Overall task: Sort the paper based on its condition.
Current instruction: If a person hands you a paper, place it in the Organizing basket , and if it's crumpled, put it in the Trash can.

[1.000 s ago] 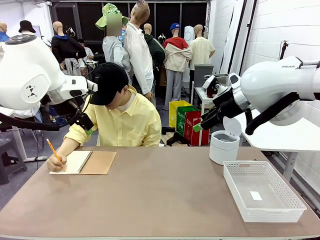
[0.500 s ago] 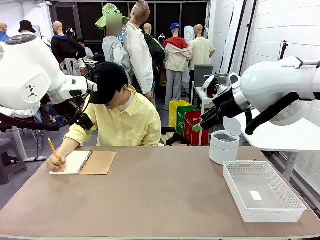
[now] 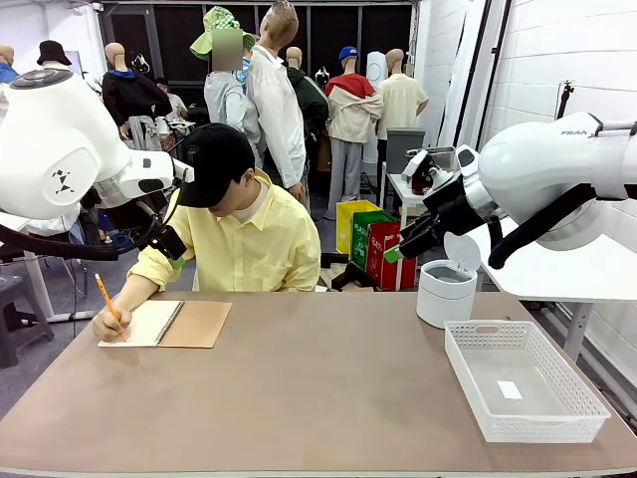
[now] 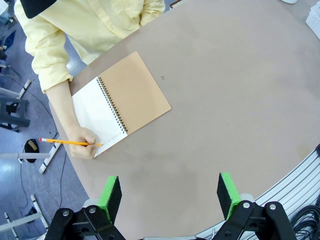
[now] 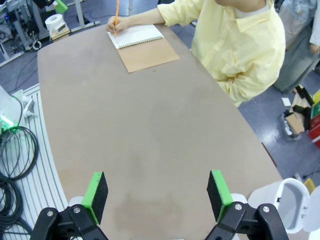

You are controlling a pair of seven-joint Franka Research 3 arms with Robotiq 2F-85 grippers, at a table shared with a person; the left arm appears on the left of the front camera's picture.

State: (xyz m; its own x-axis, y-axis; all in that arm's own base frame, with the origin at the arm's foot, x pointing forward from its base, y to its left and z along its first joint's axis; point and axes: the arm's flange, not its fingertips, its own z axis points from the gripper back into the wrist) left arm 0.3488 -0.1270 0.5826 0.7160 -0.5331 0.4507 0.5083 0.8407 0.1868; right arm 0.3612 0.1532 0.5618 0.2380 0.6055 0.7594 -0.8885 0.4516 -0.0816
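Observation:
Loose paper is out of view; the one white page I see belongs to the spiral notebook at the far left of the table. A person in a yellow shirt writes on that page with an orange pencil. My left gripper hangs open high above the table's left part, its green pad near the person's shoulder. High over the right side, my right gripper is open with nothing between its fingers, one green pad showing.
A white mesh basket stands at the front right with a small white slip on its floor. Behind it, on the table near its far right corner, is a white bin with its lid up. Cables lie beside the table.

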